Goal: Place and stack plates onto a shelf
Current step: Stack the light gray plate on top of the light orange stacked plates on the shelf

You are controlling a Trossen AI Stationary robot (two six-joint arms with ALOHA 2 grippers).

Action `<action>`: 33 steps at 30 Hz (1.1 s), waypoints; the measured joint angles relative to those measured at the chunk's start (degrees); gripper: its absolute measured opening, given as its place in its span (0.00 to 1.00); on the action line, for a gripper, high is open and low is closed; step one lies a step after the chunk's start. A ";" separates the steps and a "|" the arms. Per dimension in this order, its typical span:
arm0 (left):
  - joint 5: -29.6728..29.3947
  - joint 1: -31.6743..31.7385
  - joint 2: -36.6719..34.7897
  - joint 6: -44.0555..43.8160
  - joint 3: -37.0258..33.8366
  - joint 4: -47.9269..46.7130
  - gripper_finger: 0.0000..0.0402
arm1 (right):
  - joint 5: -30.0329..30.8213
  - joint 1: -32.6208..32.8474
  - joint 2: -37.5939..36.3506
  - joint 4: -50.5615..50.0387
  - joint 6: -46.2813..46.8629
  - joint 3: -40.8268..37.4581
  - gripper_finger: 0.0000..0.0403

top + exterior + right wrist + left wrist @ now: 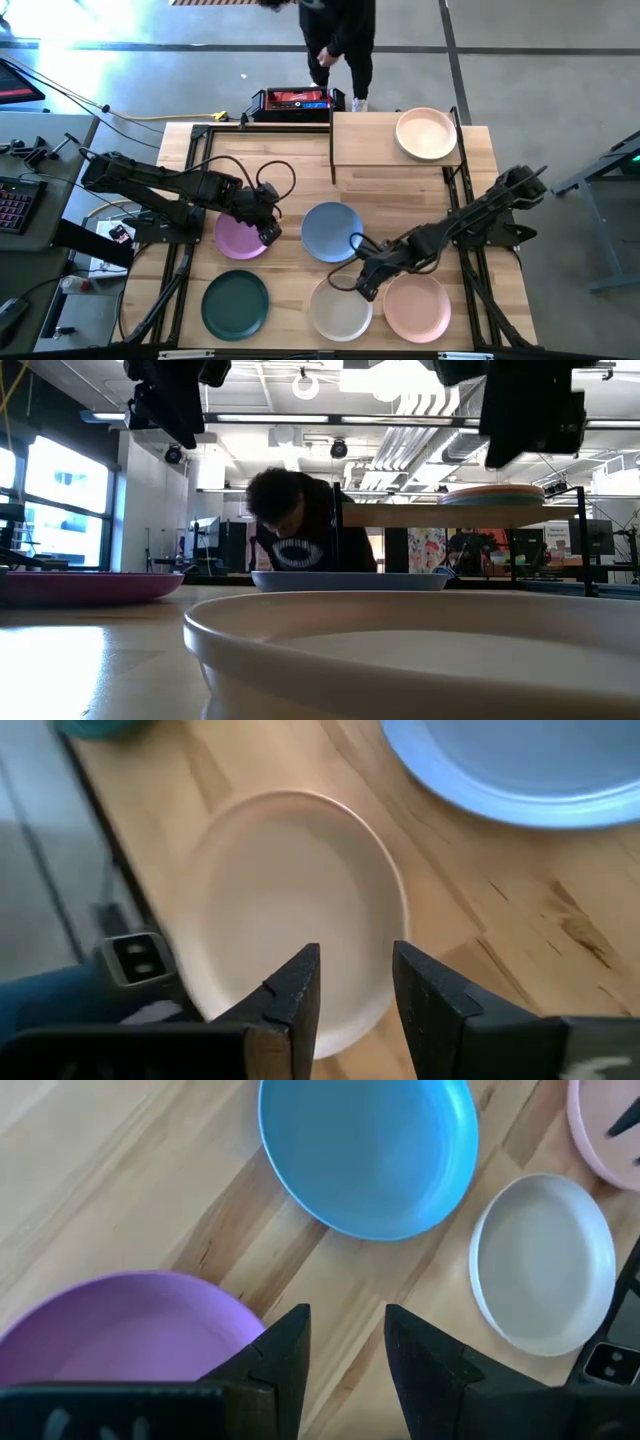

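Table (pixel 300 165): light wood, carries everything. Shelf (pixel 370 150) sits at the far right part of the table; a stack of plates with the peach plate (pixel 426 133) on top rests on its right half.

Five plates lie loose on the table: purple plate (pixel 238 237) left of centre, blue plate (pixel 331 230) at centre, dark green plate (pixel 235 304) near left, cream plate (pixel 340 308) near centre, pink plate (pixel 417 306) near right.

Left hand (pixel 268 232) hovers between the purple plate's right rim and the blue plate; fingers (pixel 290 1345) stand apart, nothing between them.

Right hand (pixel 364 288) hovers over the cream plate's far-right rim, beside the pink plate; fingers (pixel 300 985) apart, gripping nothing.

A person in dark clothes (pixel 340 40) stands beyond the far edge of the table.
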 joint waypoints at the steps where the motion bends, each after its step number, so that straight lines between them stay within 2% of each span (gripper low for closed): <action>1: 0.00 0.00 0.00 -0.34 0.00 0.01 0.30 | -0.01 0.00 0.85 0.14 -0.04 0.01 0.27; 19: -2.27 0.02 0.00 -1.82 0.00 0.31 0.30 | -1.59 1.24 9.46 -0.22 -6.07 0.01 0.27; 33: -2.43 0.02 0.00 -1.82 0.00 1.25 0.30 | -0.87 1.25 10.97 0.25 -6.50 -0.16 0.27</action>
